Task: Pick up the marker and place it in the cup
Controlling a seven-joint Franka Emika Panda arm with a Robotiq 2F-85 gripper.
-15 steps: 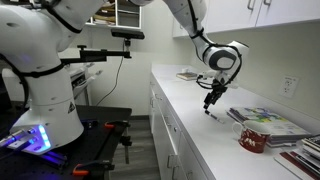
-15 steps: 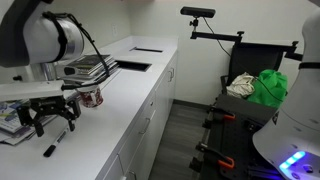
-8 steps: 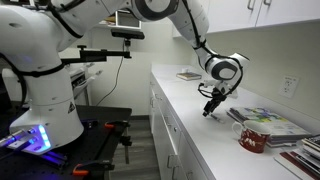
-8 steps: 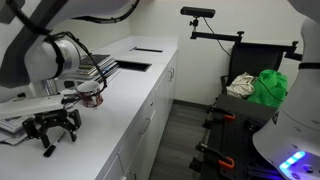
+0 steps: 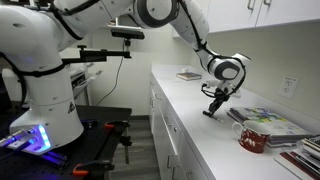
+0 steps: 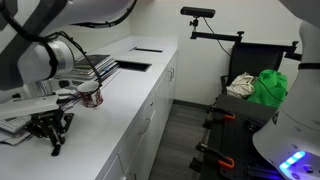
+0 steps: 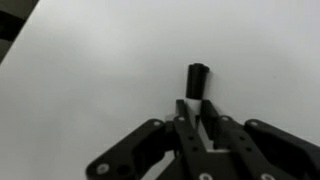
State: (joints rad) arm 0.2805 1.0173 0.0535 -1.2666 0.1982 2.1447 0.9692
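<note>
The marker [image 7: 197, 78] lies on the white counter, its black end sticking out past my fingertips in the wrist view. My gripper [image 7: 194, 105] is down on the counter, closing on the marker, with a pale part of the marker showing between the jaws. In both exterior views the gripper [image 5: 213, 108] [image 6: 54, 135] hangs low over the counter and the marker's dark end shows beneath it. The dark red cup [image 5: 253, 139] [image 6: 91, 97] stands upright a short way off, beside the magazines.
Magazines [image 5: 266, 121] [image 6: 22, 117] lie spread on the counter [image 5: 185, 105] behind the cup. A book [image 5: 187, 75] sits at the far end. More papers [image 6: 92, 68] are stacked farther along. The counter's front edge drops to cabinets.
The gripper has come down onto the counter and its jaws have gone from wide open to nearly shut around the marker. The cup and magazines have not moved.
</note>
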